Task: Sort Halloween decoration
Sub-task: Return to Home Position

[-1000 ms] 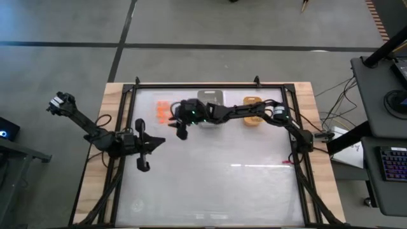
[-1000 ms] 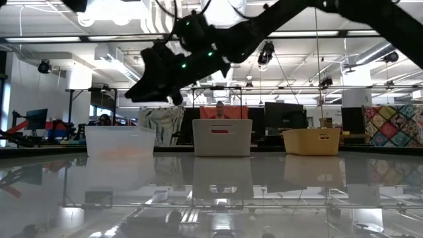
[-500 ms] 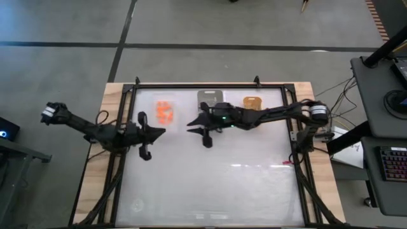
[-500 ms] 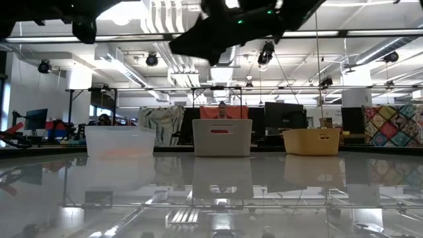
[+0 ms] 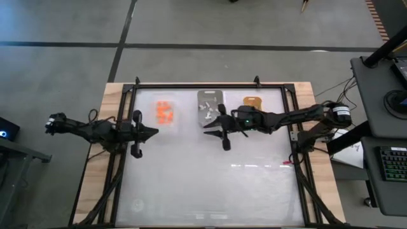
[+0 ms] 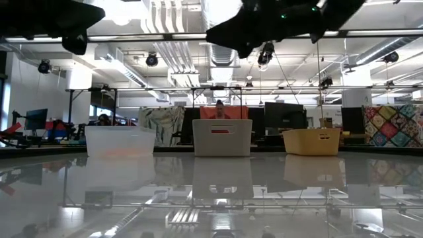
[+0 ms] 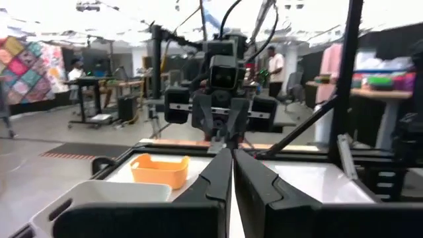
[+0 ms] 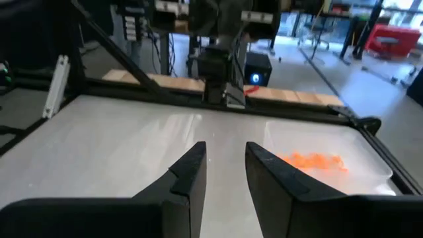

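Orange trinkets (image 5: 165, 112) lie in the clear tray (image 5: 175, 124) at the upper left of the high view, with pale trinkets (image 5: 206, 113) in the grey tray (image 5: 210, 95) beside it. What the yellow tray (image 5: 252, 102) holds cannot be told. The left tool (image 5: 154, 132) hangs near the left edge of the bench (image 5: 210, 184), and the right tool (image 5: 205, 126) hangs just below the grey tray. From bench level, the grey and yellow walls hide their insides. The left wrist view shows that tool's fingers (image 7: 211, 185) pressed together. The right wrist view shows its own fingers (image 8: 188, 178) apart and empty, with the orange trinkets ahead.
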Tool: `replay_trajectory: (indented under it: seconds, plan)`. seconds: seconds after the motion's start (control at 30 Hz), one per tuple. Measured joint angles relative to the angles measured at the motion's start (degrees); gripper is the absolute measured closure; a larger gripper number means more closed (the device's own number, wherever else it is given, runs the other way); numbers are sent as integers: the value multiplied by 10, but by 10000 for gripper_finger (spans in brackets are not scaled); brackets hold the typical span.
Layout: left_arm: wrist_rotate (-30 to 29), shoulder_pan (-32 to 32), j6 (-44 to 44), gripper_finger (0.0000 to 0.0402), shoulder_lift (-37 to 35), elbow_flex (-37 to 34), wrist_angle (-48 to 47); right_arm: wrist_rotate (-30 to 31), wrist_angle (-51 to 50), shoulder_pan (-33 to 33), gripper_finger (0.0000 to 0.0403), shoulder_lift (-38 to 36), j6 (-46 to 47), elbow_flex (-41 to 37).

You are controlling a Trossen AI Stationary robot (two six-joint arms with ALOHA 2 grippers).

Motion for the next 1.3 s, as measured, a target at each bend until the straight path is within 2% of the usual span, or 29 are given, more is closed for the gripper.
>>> replay_trajectory:
  seconds: [0.27,0.43,0.5,0.63,0.83,1.03,1.3]
  plan:
    - [36,0,-5,402,-98,-107,82,0,58,0,309,-47,-8,-89]
    - [45,1,-14,402,-131,-112,41,-1,68,0,307,-78,-16,-133]
    - [52,1,-6,402,-138,-112,32,0,107,0,309,-87,-25,-162]
    - [27,1,-20,402,-138,-112,-7,-1,201,-8,318,-118,-29,-235]
    - [-68,1,-73,402,-125,-107,-9,-1,229,-17,328,-185,-65,-321]
    - [-70,1,-74,402,-118,-106,-10,0,307,-17,337,-256,-90,-391]
    - [-70,1,-74,402,-102,-106,-10,4,290,-17,334,-306,-90,-424]
